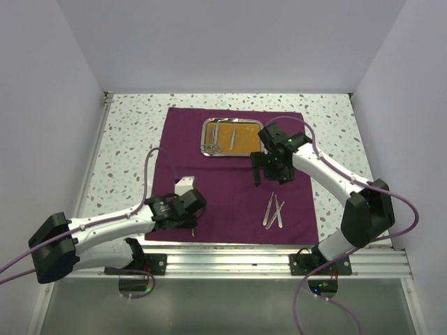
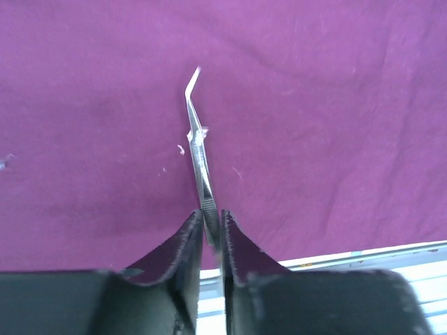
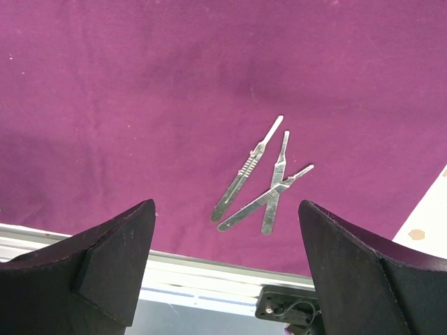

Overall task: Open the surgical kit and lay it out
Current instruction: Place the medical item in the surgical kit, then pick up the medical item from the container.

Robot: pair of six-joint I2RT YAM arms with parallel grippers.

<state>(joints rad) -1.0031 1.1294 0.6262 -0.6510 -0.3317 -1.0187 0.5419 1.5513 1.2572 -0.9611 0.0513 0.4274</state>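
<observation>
The dark purple cloth wrap (image 1: 230, 174) lies spread flat on the table. The steel tray (image 1: 207, 139) with an orange-brown liner sits at its far edge and holds several thin silver tools (image 1: 216, 137). My left gripper (image 1: 191, 222) is near the cloth's front left edge, shut on bent-tip silver tweezers (image 2: 198, 150) that point out over the cloth. My right gripper (image 1: 269, 173) is open and empty above the cloth's middle right. Three silver scalpel handles (image 1: 274, 211) lie crossed on the cloth in front of it; they also show in the right wrist view (image 3: 262, 185).
The speckled white table (image 1: 126, 146) surrounds the cloth. An aluminium rail (image 1: 265, 262) with the arm bases runs along the near edge. White walls close in the left, back and right sides.
</observation>
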